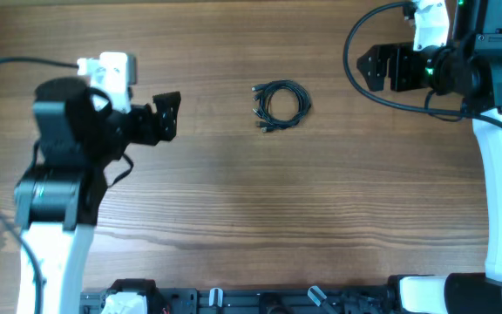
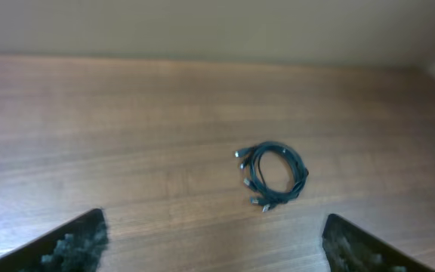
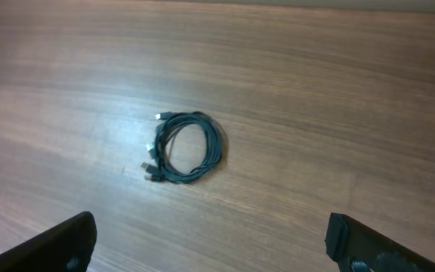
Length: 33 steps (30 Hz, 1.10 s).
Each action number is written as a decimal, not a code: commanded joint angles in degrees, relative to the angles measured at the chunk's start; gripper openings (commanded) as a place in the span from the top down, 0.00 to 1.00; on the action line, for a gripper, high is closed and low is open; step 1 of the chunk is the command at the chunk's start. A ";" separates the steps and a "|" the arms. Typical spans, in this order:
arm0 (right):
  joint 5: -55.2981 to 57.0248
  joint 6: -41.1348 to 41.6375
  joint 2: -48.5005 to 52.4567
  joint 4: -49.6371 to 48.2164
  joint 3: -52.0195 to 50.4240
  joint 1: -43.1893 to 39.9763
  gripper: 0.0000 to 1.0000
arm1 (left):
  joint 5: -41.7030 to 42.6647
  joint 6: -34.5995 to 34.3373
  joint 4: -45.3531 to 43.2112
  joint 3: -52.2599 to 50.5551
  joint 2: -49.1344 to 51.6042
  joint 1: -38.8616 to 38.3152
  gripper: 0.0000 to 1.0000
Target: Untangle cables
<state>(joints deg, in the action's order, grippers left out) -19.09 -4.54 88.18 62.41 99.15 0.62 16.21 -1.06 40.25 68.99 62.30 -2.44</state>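
Observation:
The cables (image 1: 281,103) lie as one small coiled bundle of thin black cords with metallic plug ends on the wooden table, near its middle top. The bundle also shows in the left wrist view (image 2: 273,174) and in the right wrist view (image 3: 185,146). My left gripper (image 1: 169,115) is open and empty, well to the left of the bundle; its fingertips frame the left wrist view (image 2: 214,245). My right gripper (image 1: 369,67) is open and empty, to the right of the bundle and apart from it (image 3: 210,242).
A thick black wire (image 1: 369,35) loops from the right arm above the table. The left arm's wire (image 1: 7,63) runs off to the left. A rack of fixtures (image 1: 234,299) lines the table's front edge.

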 commanded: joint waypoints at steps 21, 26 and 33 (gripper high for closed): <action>20.55 10.73 -0.55 8.35 1.33 -0.22 0.00 | 8.79 3.67 -29.68 0.39 39.04 -16.26 0.00; 19.06 12.63 -0.55 10.60 1.33 -0.22 0.00 | 1.33 3.67 -33.97 0.39 46.21 -19.41 0.04; 17.09 12.15 -0.55 11.37 1.33 -0.22 0.00 | -6.03 5.16 -37.07 0.39 51.12 -22.45 0.18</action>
<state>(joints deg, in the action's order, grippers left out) -0.38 7.14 88.18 73.69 99.37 0.64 12.40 2.63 3.97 69.08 111.28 -24.47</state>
